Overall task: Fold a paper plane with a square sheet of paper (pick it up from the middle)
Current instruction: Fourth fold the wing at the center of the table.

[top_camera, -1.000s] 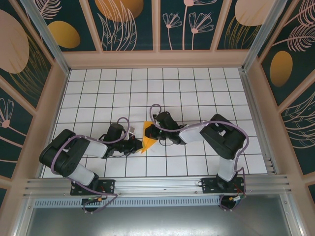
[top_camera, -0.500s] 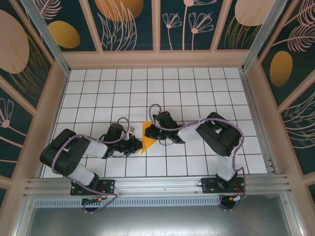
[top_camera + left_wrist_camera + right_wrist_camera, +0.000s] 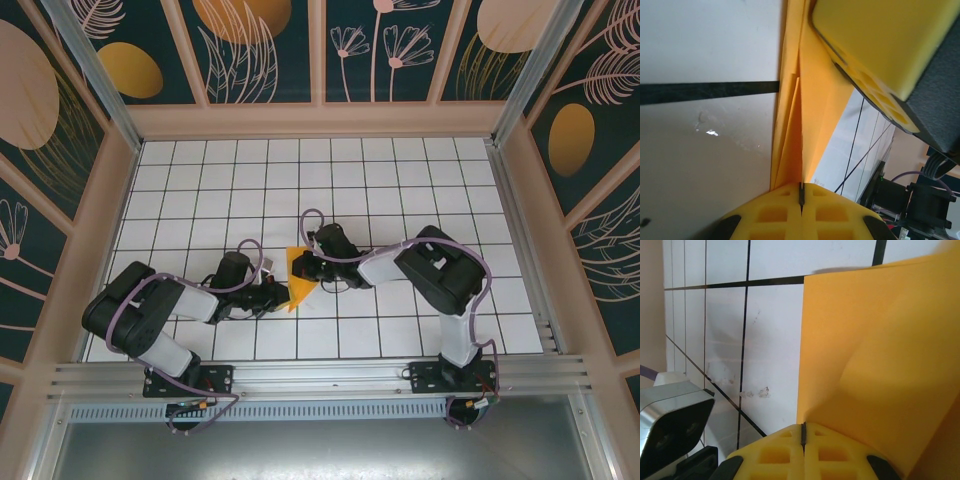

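The square sheet of paper stands folded as an orange-yellow paper plane [image 3: 298, 280], a pointed wedge on the white grid between both grippers. In the left wrist view the paper plane [image 3: 812, 115] shows layered folds and a centre crease running into my left gripper [image 3: 801, 192], which is shut on it. My left gripper [image 3: 281, 294] sits at the wedge's lower left. My right gripper [image 3: 302, 266] is at its upper right. In the right wrist view the right gripper [image 3: 803, 431] is shut on the edge of the paper plane [image 3: 880, 355]. The right gripper's yellow pads [image 3: 875, 45] hang over the paper.
The white grid table [image 3: 400, 180] is walled by wooden frames with dark leaf-pattern panels [image 3: 270, 50]. A metal rail [image 3: 320, 375] runs along the near edge. The left arm's wrist camera housing [image 3: 670, 425] shows low left in the right wrist view.
The right arm's elbow has shifted a little to the left. Both grippers and the paper stay almost where they were.
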Robot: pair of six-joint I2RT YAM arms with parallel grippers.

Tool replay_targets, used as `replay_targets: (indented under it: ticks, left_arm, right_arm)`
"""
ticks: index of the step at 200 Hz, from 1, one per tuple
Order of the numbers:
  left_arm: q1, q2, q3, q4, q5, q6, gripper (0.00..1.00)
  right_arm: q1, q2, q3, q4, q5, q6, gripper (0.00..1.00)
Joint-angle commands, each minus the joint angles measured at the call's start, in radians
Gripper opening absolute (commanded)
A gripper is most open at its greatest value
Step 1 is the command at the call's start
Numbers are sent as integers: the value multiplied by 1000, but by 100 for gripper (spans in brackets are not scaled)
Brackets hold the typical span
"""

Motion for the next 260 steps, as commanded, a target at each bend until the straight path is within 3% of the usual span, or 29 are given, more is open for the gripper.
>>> replay_targets:
  ticks: [1, 30, 57, 114, 161, 169, 191, 242, 260]
  left_arm:
    - [-17, 33, -7, -88, -42, -1, 0]
    - [-16, -65, 28, -234, -96, 66, 15]
    - [-17, -133, 40, -340, -112, 110, 18]
    - [-17, -104, 36, -346, -110, 113, 0]
    - [-17, -104, 29, -381, -141, 97, 0]
    - [-16, -118, 29, -385, -147, 98, 7]
    - [-17, -174, 38, -423, -173, 111, 15]
    - [-16, -166, 49, -437, -178, 126, 18]
    - [-17, -155, 61, -464, -191, 139, 13]
  right_arm:
    - [1, 46, 19, -62, 20, -24, 3]
    - [11, 61, 16, -78, 26, -16, 3]
    - [14, 60, 20, -77, 31, -9, 2]
    - [20, 61, 24, -79, 34, -8, 2]
    - [22, 67, 29, -110, 57, -10, 2]
    - [22, 67, 28, -112, 60, -11, 2]
    - [21, 67, 28, -111, 59, -14, 2]
    - [23, 68, 31, -110, 55, -15, 2]
    - [22, 68, 31, -111, 56, -16, 2]
